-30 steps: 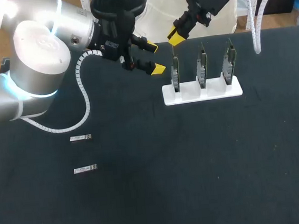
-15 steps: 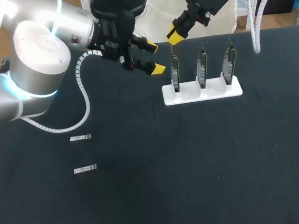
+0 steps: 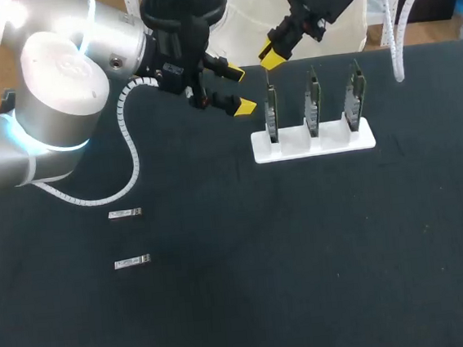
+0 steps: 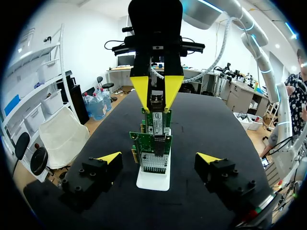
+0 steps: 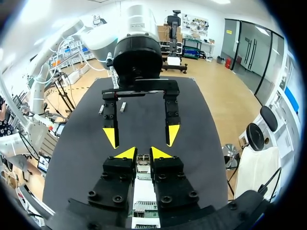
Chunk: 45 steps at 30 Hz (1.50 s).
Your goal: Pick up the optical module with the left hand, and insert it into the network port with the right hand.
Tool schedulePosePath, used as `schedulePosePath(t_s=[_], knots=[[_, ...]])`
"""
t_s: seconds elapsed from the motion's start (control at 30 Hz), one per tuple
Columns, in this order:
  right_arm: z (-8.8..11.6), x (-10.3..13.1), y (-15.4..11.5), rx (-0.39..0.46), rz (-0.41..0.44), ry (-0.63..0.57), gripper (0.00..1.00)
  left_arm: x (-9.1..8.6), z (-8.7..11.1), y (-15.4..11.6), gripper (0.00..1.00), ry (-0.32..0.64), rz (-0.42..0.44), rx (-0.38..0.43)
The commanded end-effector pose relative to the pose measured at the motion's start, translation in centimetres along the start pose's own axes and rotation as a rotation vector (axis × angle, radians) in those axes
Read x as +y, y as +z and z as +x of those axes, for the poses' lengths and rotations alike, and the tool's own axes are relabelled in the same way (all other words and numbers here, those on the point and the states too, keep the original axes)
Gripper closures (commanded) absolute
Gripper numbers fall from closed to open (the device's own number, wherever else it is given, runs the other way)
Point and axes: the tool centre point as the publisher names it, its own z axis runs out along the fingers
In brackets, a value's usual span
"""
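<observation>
Yellow tips of your right gripper (image 3: 272, 53) are pressing together on the optical module (image 4: 156, 100), so you are already carrying the part. It is hanging upright, its long axis pointing down at the leftmost card (image 3: 271, 114) of the three standing in the white holder (image 3: 312, 145).

That is the relation you are working with. The network port, which I judge is sitting on that card's upper edge, is lying straight below the module and very close to it. I cannot tell whether the module's lower end is touching the port or hanging just clear of it. Your right arm is the one in position. The coming move looks like a straight push down along the module's own axis, and any tilt is likely to make it jam at the port mouth.

Your left gripper (image 3: 240, 90) is hovering just to the left of the same card, fingers standing wide apart with nothing between them, facing the row of cards end-on. Two more modules are lying flat on the tabletop (image 3: 305, 257) well away at the near left: the far spare module (image 3: 125, 213) and the near spare module (image 3: 132, 263).

Against a second ago, you are keeping almost the same pose. The right gripper is sitting no higher above the card. The left arm, the holder and both spares are lying where they were.
</observation>
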Motion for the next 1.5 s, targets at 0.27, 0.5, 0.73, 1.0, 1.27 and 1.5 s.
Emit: schedulePosePath(t_s=[0.27, 0.5, 0.73, 1.0, 1.27, 1.5], knots=[[-0.18, 0.25, 0.05, -0.013, -0.003, -0.015, 1.0, -0.03, -0.08, 0.05, 0.0, -0.002, -0.002, 0.004], [-0.11, 0.23, 0.12, 0.001, -0.003, -0.016, 1.0, -0.03, -0.08, 0.05, 0.0, -0.002, -0.002, 0.004], [-0.04, 0.33, 0.04, -0.002, -0.002, -0.015, 1.0, -0.03, -0.08, 0.05, 0.0, -0.002, -0.002, 0.004], [-0.36, 0.49, -0.33, -0.006, 0.001, -0.033, 1.0, -0.03, -0.08, 0.05, 0.0, -0.002, -0.002, 0.004], [-0.21, 0.56, -0.18, -0.002, -0.009, -0.032, 1.0, -0.03, -0.08, 0.05, 0.0, -0.002, -0.002, 0.004], [0.18, 0.54, 0.19, 0.005, -0.017, -0.022, 1.0, -0.03, -0.08, 0.05, 0.0, -0.002, -0.002, 0.004]])
